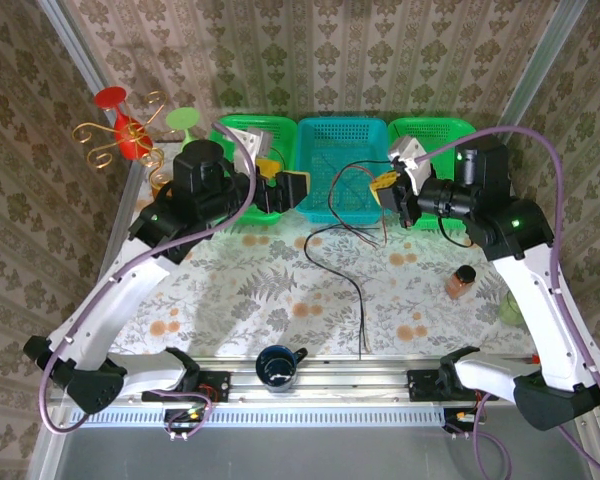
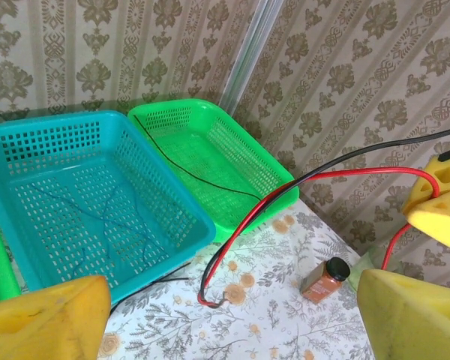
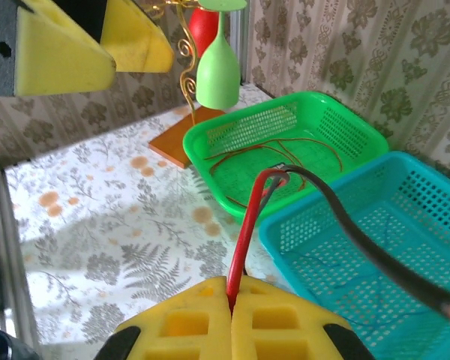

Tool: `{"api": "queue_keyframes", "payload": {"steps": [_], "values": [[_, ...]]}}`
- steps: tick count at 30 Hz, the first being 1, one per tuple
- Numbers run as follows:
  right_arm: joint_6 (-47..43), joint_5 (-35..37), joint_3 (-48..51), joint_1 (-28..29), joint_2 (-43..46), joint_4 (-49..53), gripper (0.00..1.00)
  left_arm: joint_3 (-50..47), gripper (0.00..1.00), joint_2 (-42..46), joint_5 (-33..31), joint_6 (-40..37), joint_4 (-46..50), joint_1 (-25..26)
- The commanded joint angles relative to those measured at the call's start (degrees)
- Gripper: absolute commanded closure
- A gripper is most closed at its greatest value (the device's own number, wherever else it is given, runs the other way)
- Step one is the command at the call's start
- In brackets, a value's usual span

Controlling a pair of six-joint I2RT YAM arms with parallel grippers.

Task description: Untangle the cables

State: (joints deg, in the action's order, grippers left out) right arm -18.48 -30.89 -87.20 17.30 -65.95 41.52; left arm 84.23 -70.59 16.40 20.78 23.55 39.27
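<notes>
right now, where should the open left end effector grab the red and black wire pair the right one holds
Probably on its raised arc: the red and black wire pair hangs clear between the shut right end effector and its end on the floral table. Bring the left end effector in sideways from the left, a finger either side.

The table (image 1: 240,290) wears a pale cloth printed with grey ferns and orange flowers, with a metal rail along its bottom edge. Across the upper middle, 3 baskets stand in a row, touching side by side: a green basket (image 1: 242,130), a teal basket (image 1: 342,135) and a second green basket (image 1: 430,130). At upper left stands a gold wire stand (image 1: 130,140) on an orange base. One of the cables (image 1: 355,290), a black one, curves over the cloth from centre to the rail. A spice bottle (image 1: 461,281) stands at right, and a dark blue mug (image 1: 277,366) at bottom centre.
</notes>
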Motion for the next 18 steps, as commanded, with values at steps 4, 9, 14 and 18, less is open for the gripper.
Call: {"api": "queue_keyframes", "payload": {"steps": [4, 9, 14, 18], "values": [[-10.3, 2.8, 0.8, 0.4, 1.3, 0.1, 1.00, 2.5, 0.14, -0.8, 2.7, 1.7, -2.8, 0.1], [-14.2, 5.1, 1.1, 1.1, 1.1, 0.6, 1.00, 4.0, 0.15, -2.7, 4.2, 2.6, -3.8, 0.9], [-9.9, 3.5, -0.9, 1.3, -0.3, 0.7, 1.00, 5.5, 0.18, -4.5, 4.6, 2.9, -4.6, 3.0], [-5.6, 4.2, -0.9, 1.6, -0.9, -0.8, 1.00, 5.5, 0.25, -6.5, 10.2, 8.7, -7.6, 3.5]]}}
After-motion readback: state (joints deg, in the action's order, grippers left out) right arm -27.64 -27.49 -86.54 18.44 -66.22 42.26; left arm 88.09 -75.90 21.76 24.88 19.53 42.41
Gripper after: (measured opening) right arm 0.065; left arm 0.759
